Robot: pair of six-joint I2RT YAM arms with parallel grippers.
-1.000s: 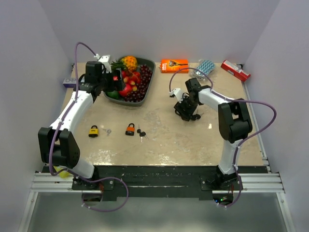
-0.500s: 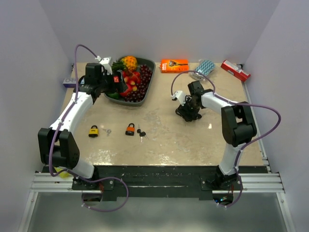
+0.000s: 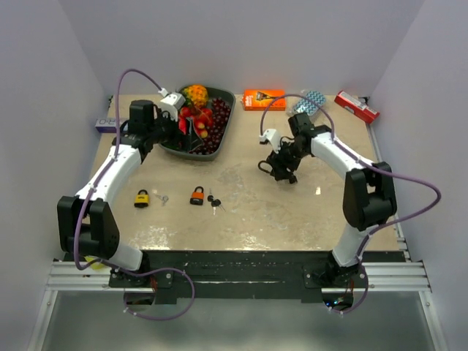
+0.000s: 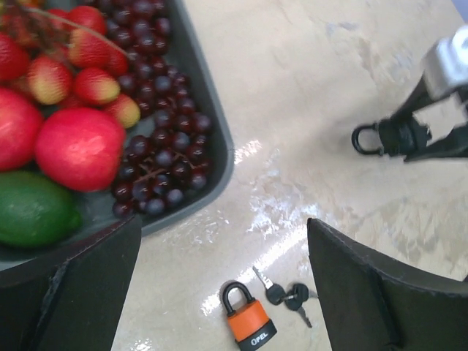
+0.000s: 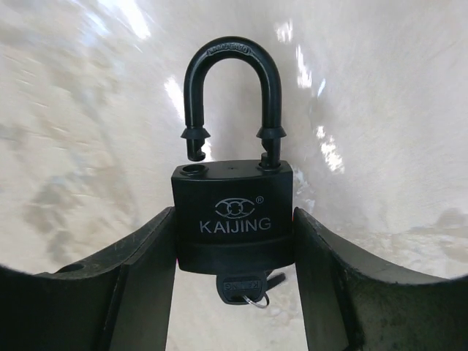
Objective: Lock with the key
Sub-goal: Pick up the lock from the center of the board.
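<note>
My right gripper is shut on a black KAIJING padlock and holds it just above the table's middle right. Its shackle is open, one leg out of its hole. A black key sits in the bottom of the lock. The shackle also shows in the left wrist view. My left gripper is open and empty over the near edge of the fruit tray. An orange padlock lies with black keys beside it.
A yellow padlock with a small key lies at the left front. The grey tray holds fruit. An orange box, a patterned packet and a red box lie along the back edge.
My right arm has lifted the black padlock slightly. My left gripper has moved right, over the tray's near side.
</note>
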